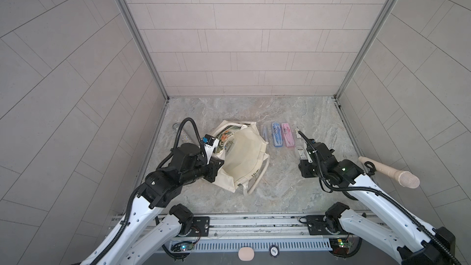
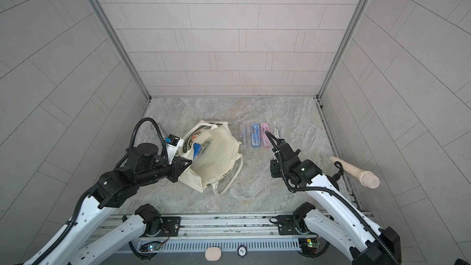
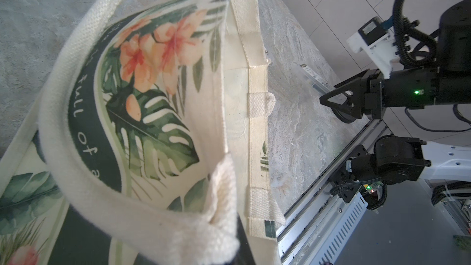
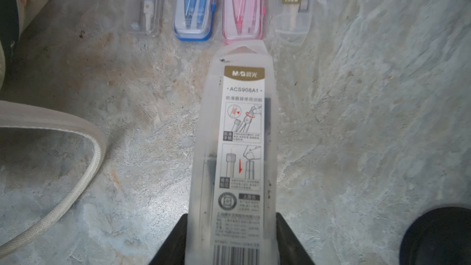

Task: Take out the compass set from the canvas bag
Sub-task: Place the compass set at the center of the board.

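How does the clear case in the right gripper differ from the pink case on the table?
The clear case is frosted and colourless, with a printed label; the pink case is tinted pink and shows its compass. The clear case is gripped by the right gripper; the pink case lies free on the table. Both are long, narrow plastic cases.

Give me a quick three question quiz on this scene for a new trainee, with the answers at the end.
1. True or false: the right end effector is empty.
2. How many compass cases lie side by side in the far row on the table?
3. The left end effector grips: A) the canvas bag; B) a mug; C) nothing.
Key: 1 false, it holds a clear compass case. 2 four. 3 A.
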Motion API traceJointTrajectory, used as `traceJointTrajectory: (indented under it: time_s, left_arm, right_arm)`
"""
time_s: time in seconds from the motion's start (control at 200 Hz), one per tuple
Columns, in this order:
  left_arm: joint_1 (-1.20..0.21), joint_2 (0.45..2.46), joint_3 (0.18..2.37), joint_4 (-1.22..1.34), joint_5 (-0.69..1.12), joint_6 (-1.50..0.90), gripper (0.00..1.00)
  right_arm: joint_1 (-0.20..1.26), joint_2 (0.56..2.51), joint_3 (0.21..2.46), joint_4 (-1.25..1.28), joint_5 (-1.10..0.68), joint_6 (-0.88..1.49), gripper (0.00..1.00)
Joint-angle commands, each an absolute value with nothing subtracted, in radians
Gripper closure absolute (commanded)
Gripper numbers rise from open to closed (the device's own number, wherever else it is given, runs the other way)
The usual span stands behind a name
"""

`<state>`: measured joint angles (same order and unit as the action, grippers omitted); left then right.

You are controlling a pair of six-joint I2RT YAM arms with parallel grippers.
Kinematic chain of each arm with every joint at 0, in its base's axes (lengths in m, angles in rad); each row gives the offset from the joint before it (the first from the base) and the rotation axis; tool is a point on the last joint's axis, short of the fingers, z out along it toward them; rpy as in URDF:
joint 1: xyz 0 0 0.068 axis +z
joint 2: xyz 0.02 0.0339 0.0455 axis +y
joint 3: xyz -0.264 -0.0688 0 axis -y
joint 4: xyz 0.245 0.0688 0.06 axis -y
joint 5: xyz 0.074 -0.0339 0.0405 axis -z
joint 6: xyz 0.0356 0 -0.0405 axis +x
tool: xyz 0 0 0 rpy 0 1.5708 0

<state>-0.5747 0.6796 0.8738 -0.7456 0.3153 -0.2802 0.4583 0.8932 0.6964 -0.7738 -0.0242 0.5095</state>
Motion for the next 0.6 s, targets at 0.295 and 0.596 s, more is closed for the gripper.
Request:
traceJointTrajectory:
  time_s: [0.295,0.596]
  left_arm:
    - [-0.576,0.675,0.861,-0.730,0.324,-0.267,1.00]
    - [-0.576,0.678,0.859,-0.725,0.322,-0.269,1.00]
  right_arm:
    - [0.341,1.027,0.521,-0.572,-0.252,0.478,0.56]
    - [0.334,1.232,0.557,-0.498,-0.254,0.427,0.49]
